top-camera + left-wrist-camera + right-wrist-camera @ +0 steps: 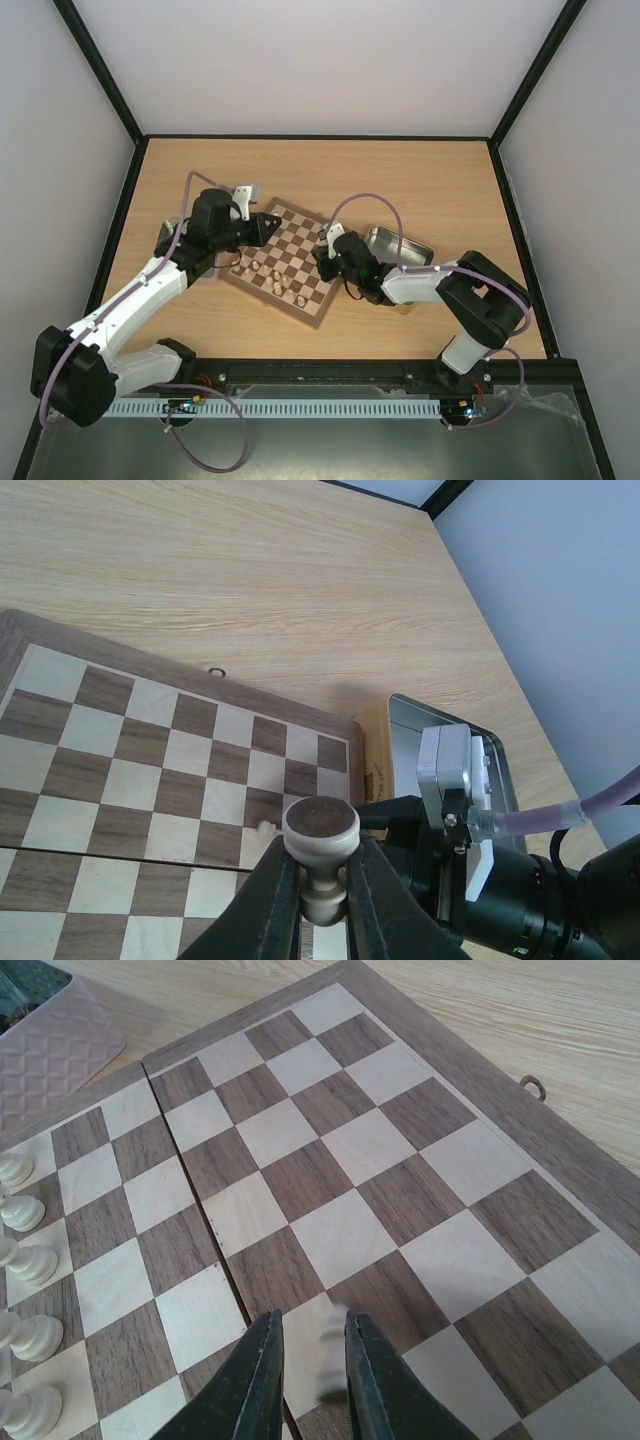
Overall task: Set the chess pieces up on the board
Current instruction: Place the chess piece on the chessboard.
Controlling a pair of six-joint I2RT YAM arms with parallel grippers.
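The left gripper (322, 868) squeezes a pale chess piece (320, 826) above a corner of the board (150, 780). The right gripper (312, 1325) is nearly closed around a blurry pale piece (332, 1355), but I cannot tell if it grips. Other pale pieces (30, 1260) line one edge. An open silver tin (425, 712) lies beside the board.

Bright, even, diffuse light; shadows on the table (400, 180) are soft. The chess piece (320, 830) in the left wrist view is sharp; the pale piece (333, 1360) in the right wrist view is smeared, perhaps by motion.
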